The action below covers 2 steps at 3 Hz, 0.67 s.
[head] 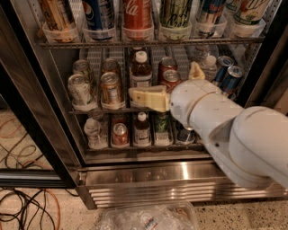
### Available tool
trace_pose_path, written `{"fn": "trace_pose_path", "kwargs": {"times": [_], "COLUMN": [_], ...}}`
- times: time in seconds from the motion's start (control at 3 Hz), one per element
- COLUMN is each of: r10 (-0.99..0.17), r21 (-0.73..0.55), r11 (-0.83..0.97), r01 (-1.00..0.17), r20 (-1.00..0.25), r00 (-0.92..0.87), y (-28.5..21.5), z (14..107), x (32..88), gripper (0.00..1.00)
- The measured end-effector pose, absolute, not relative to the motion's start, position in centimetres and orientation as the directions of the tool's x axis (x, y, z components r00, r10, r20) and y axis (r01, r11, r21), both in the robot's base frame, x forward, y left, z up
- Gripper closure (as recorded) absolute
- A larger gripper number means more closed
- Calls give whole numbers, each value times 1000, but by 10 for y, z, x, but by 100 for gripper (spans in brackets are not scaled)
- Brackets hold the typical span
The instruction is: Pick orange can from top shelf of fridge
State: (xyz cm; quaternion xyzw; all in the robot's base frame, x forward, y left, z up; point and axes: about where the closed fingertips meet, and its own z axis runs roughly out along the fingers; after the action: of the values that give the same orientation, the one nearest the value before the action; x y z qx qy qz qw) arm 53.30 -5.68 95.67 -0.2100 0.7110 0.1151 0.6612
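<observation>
The orange can [56, 13], tall and slim with pale diagonal markings, stands at the left end of the top shelf [148, 43], in a white lane tray behind a clear front lip. Its top is cut off by the frame. The fridge [148, 179] stands open, with a black frame and a ribbed steel base. My gripper [163, 81] is in front of the middle rack, well below and to the right of the orange can. Its pale yellow fingers [148, 99] are spread apart and hold nothing. My white arm [234, 134] hides the right part of the lower racks.
A blue can [100, 13], a red cola can [137, 13] and green cans [175, 13] stand to the right of the orange can. Short cans [111, 87] and bottles [141, 67] fill the lower racks. Cables [27, 211] lie on the floor at left. A clear plastic bag [148, 218] lies below the base.
</observation>
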Motion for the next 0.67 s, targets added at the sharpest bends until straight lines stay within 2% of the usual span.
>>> {"fn": "trace_pose_path", "kwargs": {"times": [0.67], "r10": [-145], "r21": [-153], "r11": [841], "r01": [-518], "r20": [-988], "r00": [57], "y": [11], "z": [978], "x": [505], "gripper": [0]}}
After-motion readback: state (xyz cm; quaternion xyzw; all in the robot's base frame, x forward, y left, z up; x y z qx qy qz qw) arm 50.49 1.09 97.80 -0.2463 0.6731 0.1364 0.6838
